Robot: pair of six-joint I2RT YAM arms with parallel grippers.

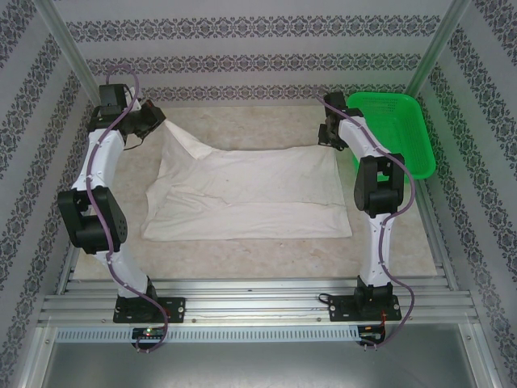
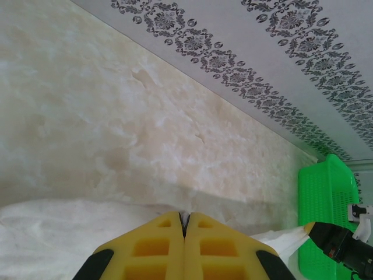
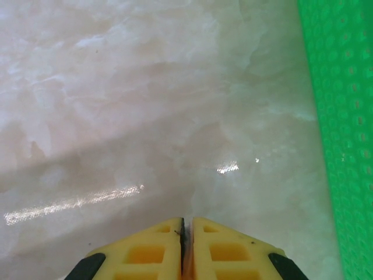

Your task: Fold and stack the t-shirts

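**Marbled table [image 1: 242, 259], t-shirt [image 1: 250, 194] pinched at both far corners**

Boxed in by patterned walls [image 1: 242, 32] at 9, 12 and 3 o'clock, with metal rails [image 1: 258, 295] across 6 o'clock. White t-shirt spread over the middle of the table, wrinkled, with the near edge lying flat and the far edge sagging between two raised corners.

Left claw [image 1: 157, 121] at 10 o'clock, pressed together on the far left corner, with the cloth drawn up into a peak there. From the left wrist, a sliver of white caught between the yellow pads [image 2: 157, 239], more cloth spreading out low on either side.

Right claw [image 1: 325, 137] at 1 o'clock, likewise clamped, with the far right corner of the t-shirt pulled to a point at its tips. From its own wrist, only a hairline between the pads, and glossy bare table beyond.

Green mesh basket [image 1: 396, 121] at 2 o'clock against the 3 o'clock wall, just beside the right claw and apart from the cloth. Touching the right arm [image 1: 376, 186] or merely behind it: cannot tell. Crowds the space at 3 o'clock of that raised corner.

Left arm [image 1: 97, 186] bent along the 9 o'clock edge, near the shirt's left side. Strip of bare table between the shirt's near edge and the rails.
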